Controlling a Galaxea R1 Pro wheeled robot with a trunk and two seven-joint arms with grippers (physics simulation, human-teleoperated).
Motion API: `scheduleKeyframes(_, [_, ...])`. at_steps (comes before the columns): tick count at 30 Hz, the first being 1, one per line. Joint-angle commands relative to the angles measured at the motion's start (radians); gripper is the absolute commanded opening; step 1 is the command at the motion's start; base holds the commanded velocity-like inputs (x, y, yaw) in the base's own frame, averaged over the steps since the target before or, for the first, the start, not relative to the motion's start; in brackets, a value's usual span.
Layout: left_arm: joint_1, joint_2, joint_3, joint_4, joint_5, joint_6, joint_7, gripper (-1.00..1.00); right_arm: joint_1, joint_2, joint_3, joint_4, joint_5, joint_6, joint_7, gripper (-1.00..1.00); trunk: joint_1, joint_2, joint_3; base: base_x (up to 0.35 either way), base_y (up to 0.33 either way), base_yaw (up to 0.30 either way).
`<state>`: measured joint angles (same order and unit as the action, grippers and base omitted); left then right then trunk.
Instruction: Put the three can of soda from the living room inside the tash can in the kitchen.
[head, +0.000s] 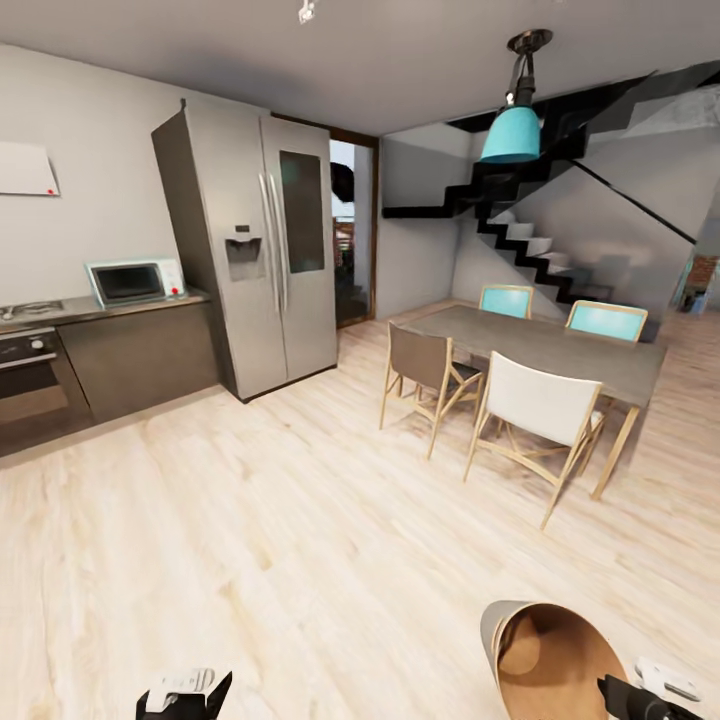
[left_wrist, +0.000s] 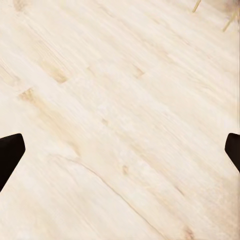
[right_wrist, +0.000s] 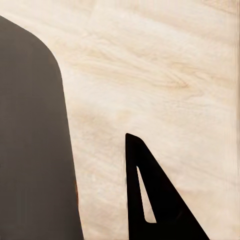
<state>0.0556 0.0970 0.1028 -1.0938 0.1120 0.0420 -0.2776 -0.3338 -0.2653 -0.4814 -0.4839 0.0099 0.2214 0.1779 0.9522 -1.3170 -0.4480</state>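
Note:
I am in the kitchen, looking at the grey fridge (head: 265, 250). The tash can (head: 545, 660) hangs tilted at the head view's lower right, its coppery-brown inside turned toward the camera. My right gripper (head: 640, 695) is at its rim and shut on it. In the right wrist view the can's dark wall (right_wrist: 30, 140) stands beside one black finger (right_wrist: 165, 215), and the other finger is hidden. My left gripper (head: 185, 695) is low over the wood floor, open and holding nothing (left_wrist: 120, 150). The cans of soda are out of view.
A dark counter (head: 130, 350) with a microwave (head: 130, 282) runs along the left wall. A grey dining table (head: 545, 345) with several chairs stands at the right under a teal lamp (head: 512, 132). Stairs (head: 540, 255) rise behind it. A doorway (head: 352, 235) opens beside the fridge.

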Motion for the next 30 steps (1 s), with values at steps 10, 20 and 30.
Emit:
scheduleKeyframes(10, [0.0,0.0,0.0,0.0,0.0,0.001,0.0,1.0,-0.001,0.001,-0.035,-0.002,-0.004,0.001,0.001,-1.0,0.0,0.0,0.006,0.255,-0.005,-0.196])
scheduleKeyframes(20, [0.0,0.001,0.0,0.0,0.0,0.001,0.0,1.0,-0.001,0.003,-0.038,-0.003,-0.006,0.001,0.0,-1.0,0.0,0.0,0.008,0.259,0.0,-0.073])
scheduleKeyframes(30, [0.0,0.0,0.0,0.0,0.0,0.001,0.0,1.0,-0.001,0.003,-0.072,-0.002,-0.006,-0.001,0.001,-1.0,0.0,0.0,0.017,0.244,-0.052,-0.21])
